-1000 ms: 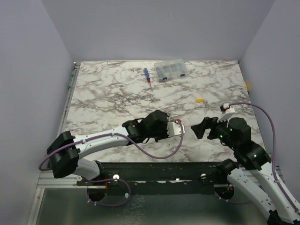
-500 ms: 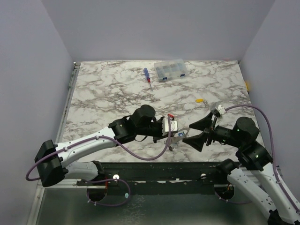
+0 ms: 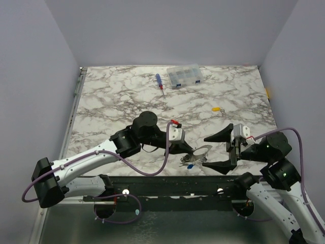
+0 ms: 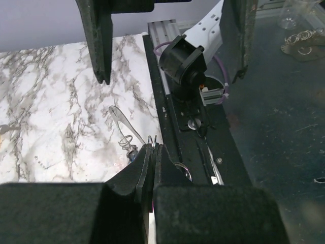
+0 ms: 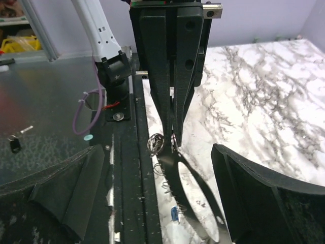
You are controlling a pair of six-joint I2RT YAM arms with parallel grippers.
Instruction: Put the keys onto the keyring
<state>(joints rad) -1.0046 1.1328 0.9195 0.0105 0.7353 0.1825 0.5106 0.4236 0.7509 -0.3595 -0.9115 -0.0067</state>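
Marble tabletop (image 3: 127, 96): my left gripper (image 3: 189, 150) pinches the keyring (image 3: 200, 151); right gripper (image 3: 203, 151), jaws wide, faces it. Next, I reckon, take the keyring's free end with the right gripper.

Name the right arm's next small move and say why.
Probably close the right gripper on the free end of the keyring. Its wide-open jaws seem to flank that end, while the shut left gripper pinches the other end, small keys hanging from it.
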